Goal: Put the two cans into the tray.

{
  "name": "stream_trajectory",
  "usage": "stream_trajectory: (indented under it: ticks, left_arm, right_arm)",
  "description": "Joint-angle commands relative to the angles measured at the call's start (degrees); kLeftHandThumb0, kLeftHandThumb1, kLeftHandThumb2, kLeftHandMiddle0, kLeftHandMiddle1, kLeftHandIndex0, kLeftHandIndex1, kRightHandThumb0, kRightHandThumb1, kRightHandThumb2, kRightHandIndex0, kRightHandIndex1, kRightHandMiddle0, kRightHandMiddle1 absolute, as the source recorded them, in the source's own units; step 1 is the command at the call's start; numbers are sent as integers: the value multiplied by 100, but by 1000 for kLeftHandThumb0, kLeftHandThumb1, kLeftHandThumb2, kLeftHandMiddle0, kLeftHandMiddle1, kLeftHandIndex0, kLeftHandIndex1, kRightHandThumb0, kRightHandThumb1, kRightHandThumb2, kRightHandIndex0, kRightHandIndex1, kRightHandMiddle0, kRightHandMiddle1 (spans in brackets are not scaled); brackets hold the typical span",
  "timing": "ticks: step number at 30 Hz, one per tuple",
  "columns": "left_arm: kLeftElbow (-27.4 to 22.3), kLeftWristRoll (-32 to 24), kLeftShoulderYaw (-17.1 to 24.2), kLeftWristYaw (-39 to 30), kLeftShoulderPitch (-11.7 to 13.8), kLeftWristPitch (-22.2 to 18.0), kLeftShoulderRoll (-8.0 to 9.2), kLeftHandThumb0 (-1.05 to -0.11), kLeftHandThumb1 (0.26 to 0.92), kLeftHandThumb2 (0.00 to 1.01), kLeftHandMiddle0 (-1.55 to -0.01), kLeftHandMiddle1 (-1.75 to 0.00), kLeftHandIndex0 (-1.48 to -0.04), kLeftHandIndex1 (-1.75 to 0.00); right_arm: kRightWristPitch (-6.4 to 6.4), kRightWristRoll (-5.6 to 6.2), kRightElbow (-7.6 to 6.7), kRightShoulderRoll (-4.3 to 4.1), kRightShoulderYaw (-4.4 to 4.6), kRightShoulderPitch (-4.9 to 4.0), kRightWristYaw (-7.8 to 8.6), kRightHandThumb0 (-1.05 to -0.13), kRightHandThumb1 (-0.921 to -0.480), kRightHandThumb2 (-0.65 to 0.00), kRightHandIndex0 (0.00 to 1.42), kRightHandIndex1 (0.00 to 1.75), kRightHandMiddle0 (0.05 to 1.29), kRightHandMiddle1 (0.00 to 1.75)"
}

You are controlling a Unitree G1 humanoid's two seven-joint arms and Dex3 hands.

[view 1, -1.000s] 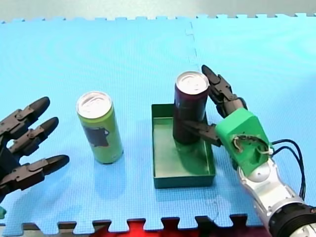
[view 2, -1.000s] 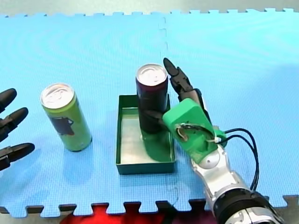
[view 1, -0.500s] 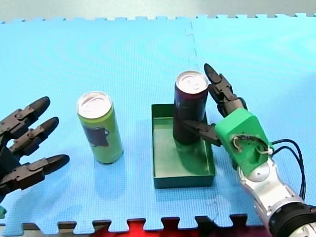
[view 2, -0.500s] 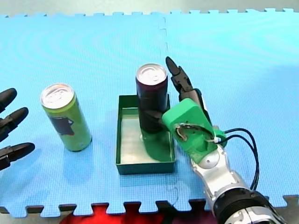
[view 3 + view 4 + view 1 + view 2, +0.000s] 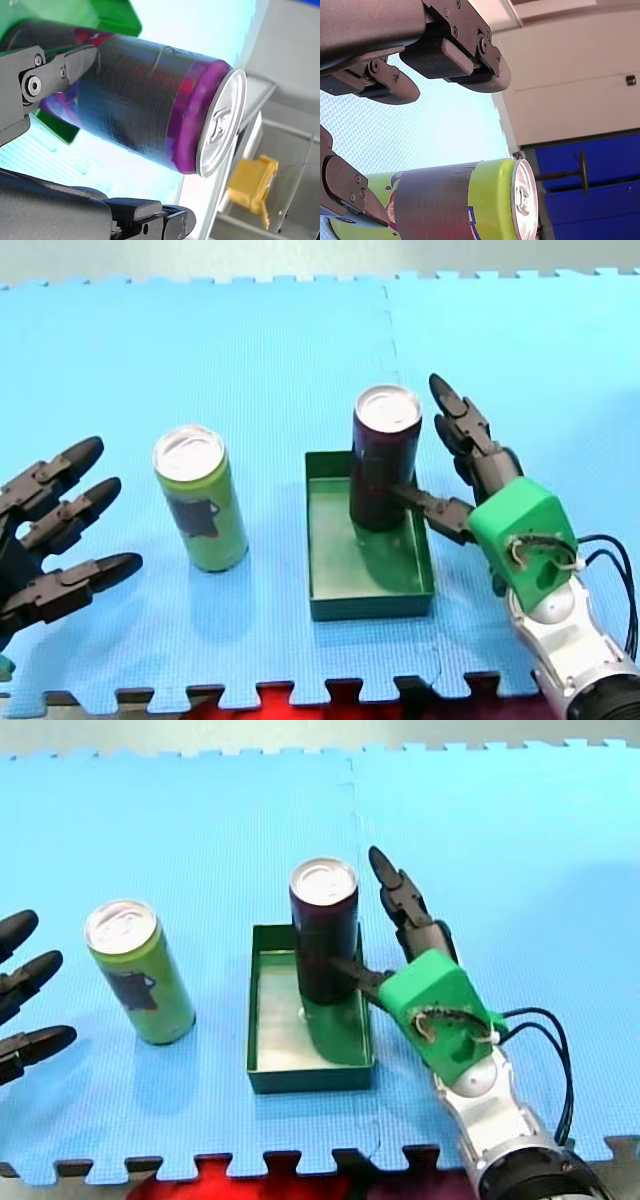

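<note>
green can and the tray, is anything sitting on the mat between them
No. The stretch between the green can and the green tray is bare blue foam mat, as both head views show.

Legible text, brands, numbers: none.
- Purple can (image 5: 384,455): side covered by a dark wrap (image 5: 130,95); no lettering shows.
- Green can (image 5: 200,498): dark patch over the label; a scrap of purple print beside it in the second wrist view, too partial to read.
</note>
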Motion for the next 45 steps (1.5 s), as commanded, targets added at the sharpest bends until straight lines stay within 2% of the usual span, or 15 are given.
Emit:
stream_trajectory:
  ticks: [1,3,6,7,11,14,18,22,25,30,32,33,36,42,45]
  left_arm:
    - [42,27,5,45,-55,-17,48,-659,619,0,-562,-1,-546,0]
    - [35,39,-2,61,-53,-18,42,-663,619,0,-563,-1,-546,0]
    - [-1,50,-14,83,-37,-13,32,-667,619,0,-565,-2,-547,0]
    - [-16,54,-18,91,-29,-12,28,-668,619,0,-565,-2,-547,0]
    - [-79,58,-30,114,1,7,25,-671,620,0,-567,-2,-548,-1]
    - [-118,54,-36,126,17,26,28,-670,619,0,-567,-1,-548,0]
    - [-145,39,-41,126,37,40,32,-664,618,0,-565,0,-545,0]
    - [-164,37,-49,137,50,54,36,-658,618,0,-564,0,-544,0]
    - [-179,34,-53,152,61,72,37,-655,618,0,-565,-1,-544,0]
    - [-185,22,-52,158,74,90,38,-648,617,0,-563,0,-544,0]
    - [-189,8,-43,147,82,96,51,-645,616,0,-563,0,-543,0]
    - [-188,2,-39,142,83,100,57,-644,616,0,-562,0,-543,0]
    - [-186,-5,-33,137,85,107,66,-640,615,0,-561,0,-542,0]
    - [-175,-19,-24,121,95,107,67,-634,615,0,-557,0,-543,0]
    - [-150,-28,-13,102,92,97,70,-634,614,0,-557,0,-543,0]
  right_arm:
    - [874,-32,-1904,-65,98,925,138,-1048,-859,-8,186,0,150,2]
    - [989,-15,-2226,-64,124,1120,200,-1048,-859,-7,188,1,152,2]
    - [1044,39,-2525,-122,120,1320,314,-1048,-859,-5,207,11,162,7]
    - [1030,62,-2577,-150,107,1369,346,-1048,-859,-5,215,14,167,9]
    - [823,239,-2669,-255,3,1576,477,-1048,-854,-1,263,34,209,25]
    - [811,364,-2854,-289,-58,1738,581,-1048,-817,0,282,37,229,26]
    - [795,576,-2994,-372,-155,1893,790,-1048,-791,0,308,41,259,31]
    - [906,780,-3270,-436,-235,2075,968,-1048,-776,0,328,43,282,32]
    - [1023,952,-3499,-523,-325,2217,1102,-1048,-768,0,342,44,296,31]
    - [1177,1143,-3779,-666,-518,2455,1177,-1040,-756,0,372,43,329,29]
    - [1196,1170,-3743,-743,-654,2480,1117,-1027,-756,0,387,41,343,26]
    - [1183,1160,-3680,-766,-713,2464,1067,-1022,-756,0,392,39,347,23]
    - [1076,1151,-3492,-793,-818,2407,965,-1009,-756,-1,407,34,363,20]
    - [896,1202,-3348,-693,-961,2358,736,-948,-748,0,444,30,423,24]
    - [810,1196,-3241,-664,-1040,2290,589,-902,-737,0,482,35,476,32]
